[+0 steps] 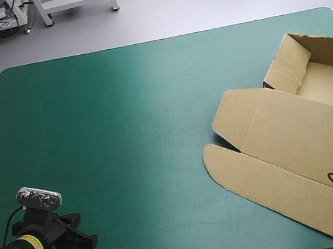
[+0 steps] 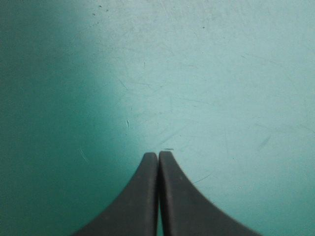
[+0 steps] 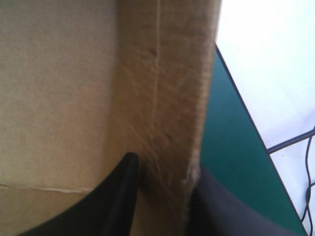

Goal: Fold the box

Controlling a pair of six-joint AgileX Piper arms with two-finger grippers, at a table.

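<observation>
So the box (image 1: pixel 296 135) is on the right side of the table, approx 3 o'clock on the teal-green cover (image 1: pixel 121 119). The tray part (image 1: pixel 321 76) w/ raised walls sits up at 2 o'clock. The lid (image 1: pixel 303 140) lies flat and stretches down toward 5 o'clock, w/ a rounded flap (image 1: pixel 226 175) on the edge facing the table's middle. The left gripper (image 2: pixel 158 156) is way off at 7 o'clock, well apart from the box, black fingers pressed together into one point over bare cover. The right gripper (image 3: pixel 163 164) is up by the tray's wall at 2 o'clock, fingers pinched on a strip of brown board, i.e. holding the box right by the table's edge.
</observation>
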